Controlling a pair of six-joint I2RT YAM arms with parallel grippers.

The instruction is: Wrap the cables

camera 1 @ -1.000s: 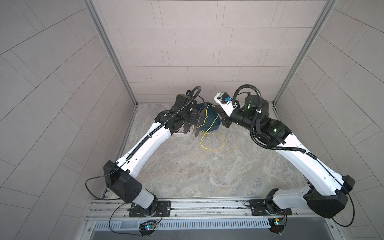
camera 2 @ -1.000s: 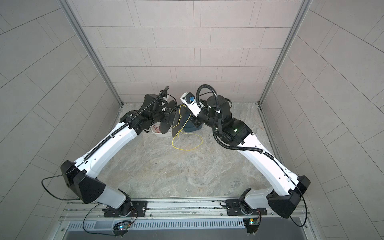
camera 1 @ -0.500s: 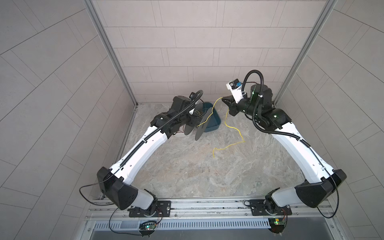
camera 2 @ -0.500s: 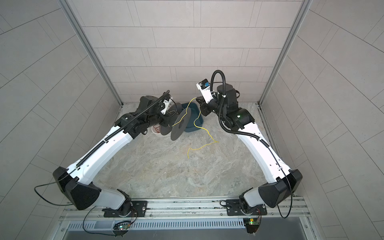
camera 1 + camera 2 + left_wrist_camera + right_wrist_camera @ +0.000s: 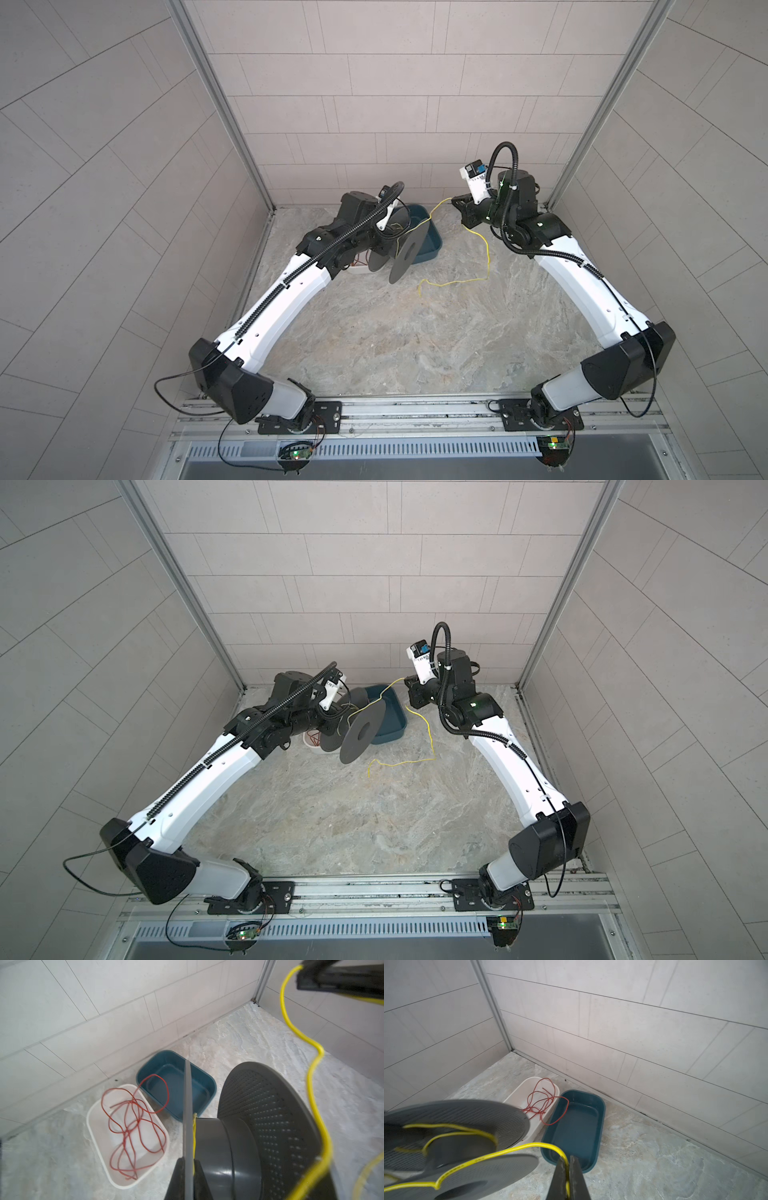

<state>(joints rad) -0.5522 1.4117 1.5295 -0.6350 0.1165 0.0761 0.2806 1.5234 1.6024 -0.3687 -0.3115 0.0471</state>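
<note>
Yellow cable [image 5: 487, 259] is pinched in the right pincer [image 5: 455, 200], jaws pressed together on it. That pincer has swung away from the spool [image 5: 405, 251], so cable now spans from hub to pincer, its tail trailing on the floor [image 5: 374, 332] below. Left pincer [image 5: 188, 1162] clamps the spool flange. Probably slack drawn for the next turn; most still unwrapped.

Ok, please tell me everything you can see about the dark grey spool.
The dark grey spool looks like plastic: two round flanges with dotted inner faces, joined by a smooth wide hub. It hangs tilted above the floor near the blue tray. The left gripper is shut on one flange's edge. The yellow cable loops loosely around the hub.
</note>
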